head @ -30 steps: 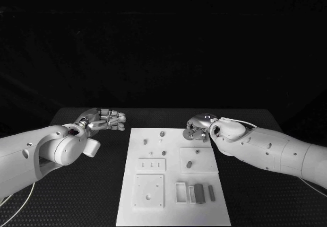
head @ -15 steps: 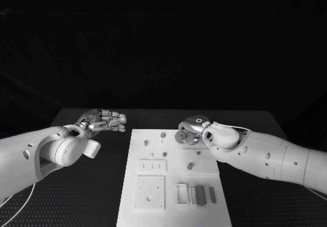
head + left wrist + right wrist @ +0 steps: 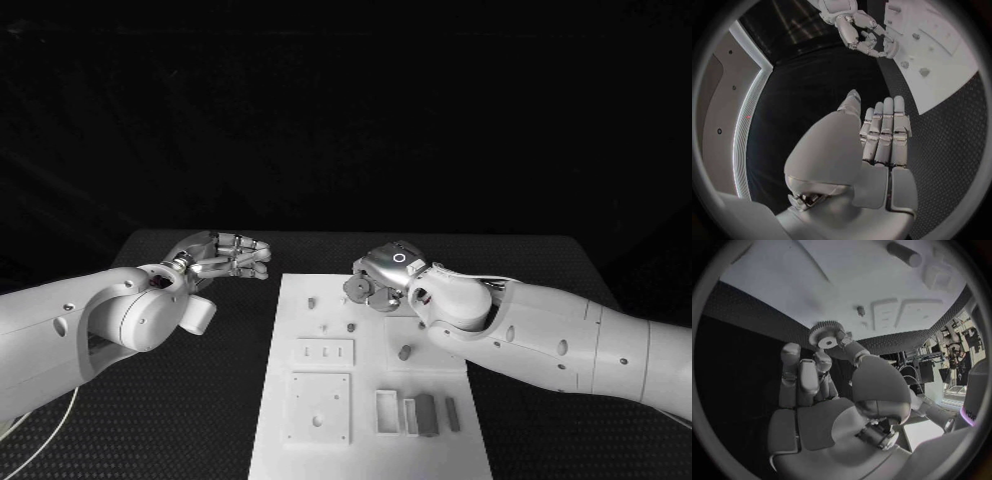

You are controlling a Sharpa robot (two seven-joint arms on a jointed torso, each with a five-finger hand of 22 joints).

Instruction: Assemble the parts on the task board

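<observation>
The white task board (image 3: 366, 440) lies in the middle of the table. My right hand (image 3: 384, 279) hovers over the board's far end and pinches a small toothed gear (image 3: 825, 335) between thumb and a finger. The gear (image 3: 356, 290) hangs just above the board, near a short peg (image 3: 859, 311). More small pegs (image 3: 351, 325) stand in the board. My left hand (image 3: 225, 256) floats off the board's far left corner, fingers straight and side by side, holding nothing. From the left wrist, my left hand (image 3: 879, 150) faces the right hand (image 3: 862, 33) at the board's edge (image 3: 942, 75).
Raised white plates (image 3: 320, 350) and a larger square plate (image 3: 317, 405) sit on the board's left half. Two grey blocks (image 3: 423, 412) lie beside open white frames near the board's front right. Black table (image 3: 188, 400) surrounds the board on both sides.
My right hand has moved left with the gear, from the board's far right edge to above its far middle. The left hand has stayed where it was.
</observation>
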